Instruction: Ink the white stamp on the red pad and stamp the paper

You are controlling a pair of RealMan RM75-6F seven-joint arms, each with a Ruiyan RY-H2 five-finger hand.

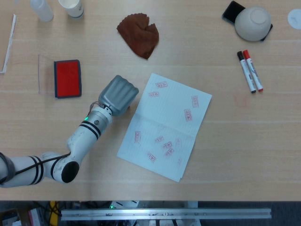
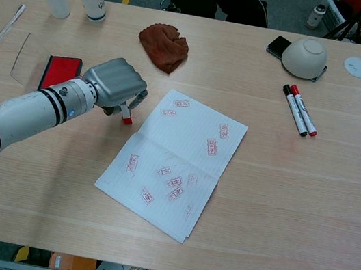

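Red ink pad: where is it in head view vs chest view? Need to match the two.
Head view: red ink pad sits left of centre, fully visible, up-left of the left hand.
Chest view: red ink pad is at the left, its right side hidden behind the left hand and wrist.
Shared landmark: the brown cloth, up-right of the pad in both.

The left arm reaches in from the lower left, its white forearm banded in black and angled up to the right. The left hand [image 1: 118, 95] [image 2: 115, 85] is knuckles-up, fingers curled down and closed around a small object. The right arm and hand are outside both views.
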